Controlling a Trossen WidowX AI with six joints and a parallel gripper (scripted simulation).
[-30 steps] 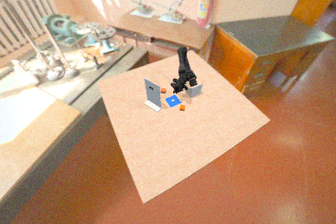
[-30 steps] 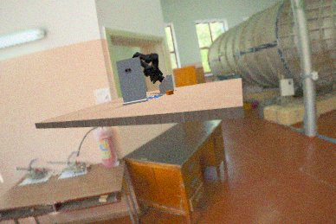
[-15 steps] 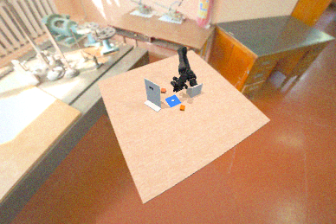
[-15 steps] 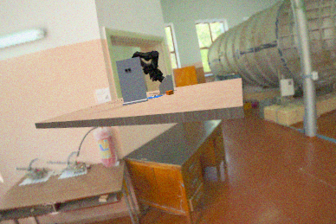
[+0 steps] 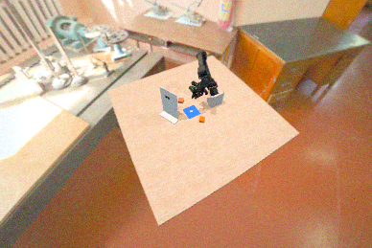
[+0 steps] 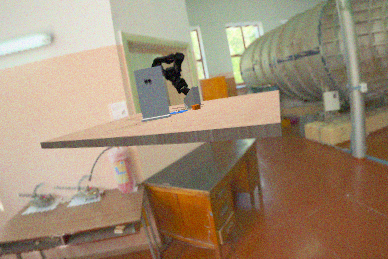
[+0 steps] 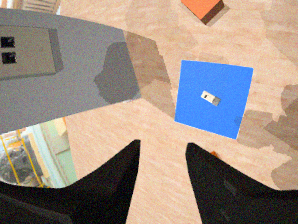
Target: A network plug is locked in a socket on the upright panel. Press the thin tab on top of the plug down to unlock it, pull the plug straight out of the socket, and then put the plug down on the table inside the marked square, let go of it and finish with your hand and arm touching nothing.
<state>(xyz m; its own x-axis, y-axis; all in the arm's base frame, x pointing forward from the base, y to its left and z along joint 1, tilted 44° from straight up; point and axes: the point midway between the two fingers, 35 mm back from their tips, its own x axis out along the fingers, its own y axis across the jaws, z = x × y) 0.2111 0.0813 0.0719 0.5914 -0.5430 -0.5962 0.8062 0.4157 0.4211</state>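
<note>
The plug (image 7: 210, 97) (image 5: 191, 111), small and pale, lies near the middle of the blue marked square (image 7: 194, 75) (image 5: 194, 115) (image 6: 179, 112). The upright grey panel (image 5: 169, 102) (image 6: 154, 96) (image 7: 82, 75) stands beside the square. Two dark socket openings (image 7: 8, 50) show on its raised block, with no plug seen in them. My gripper (image 7: 162, 147) (image 5: 194, 94) is partly open, with nothing between its fingers. It hangs above the table, apart from the plug. In the exterior view the hand shows to the right of the panel.
A smaller grey panel (image 5: 216, 100) (image 6: 191, 98) stands near the arm's base, across the square from the socket panel. One orange block (image 5: 180, 100) (image 7: 202, 9) lies near the socket panel. Another orange block (image 5: 201, 119) (image 6: 195, 107) lies beyond the square; a finger mostly hides it in the wrist view.
</note>
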